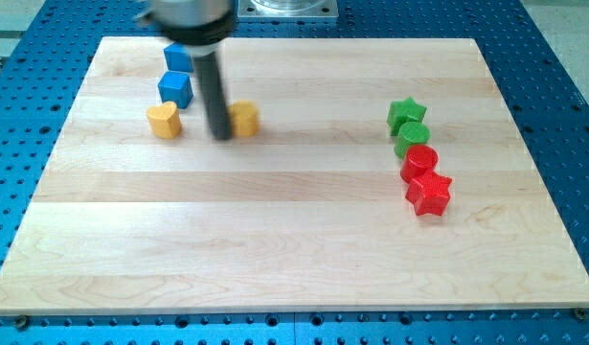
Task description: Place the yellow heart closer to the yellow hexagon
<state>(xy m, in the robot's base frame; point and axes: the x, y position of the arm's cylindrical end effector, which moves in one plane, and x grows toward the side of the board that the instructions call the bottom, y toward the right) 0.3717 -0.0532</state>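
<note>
**Heart and hexagon near each other, my tip between them**

The job looks well advanced but not finished, as I judge it. The yellow heart (164,121) lies to the view's left of my tip (221,137), a short way off and not touching it. The yellow hexagon (244,119) sits just beside my tip on the view's right, so close that rod and block seem to touch, though I cannot say for sure. The two yellow blocks are near each other with only the rod's width and a little bare board between them. What is left, in my view, is to get round to the far left side of the heart and nudge it rightward across that last gap.

There are no fingers on this arm, only the plain rod, so nothing is clenched, released or grasped; it can only push.

Up and to the left of my tip, one blue block (176,89) stands just above the heart, and a second blue block (178,57) sits behind it, its top partly covered by the blurred arm body. The front one is a cube.

The rod hides the hexagon's left edge, so its outline is only partly readable. Well off to the right of my tip stand a green star (406,112), a green round block (412,137), a red round block (419,160) and a red star (428,193), packed in a touching column on the wooden board (294,249).
</note>
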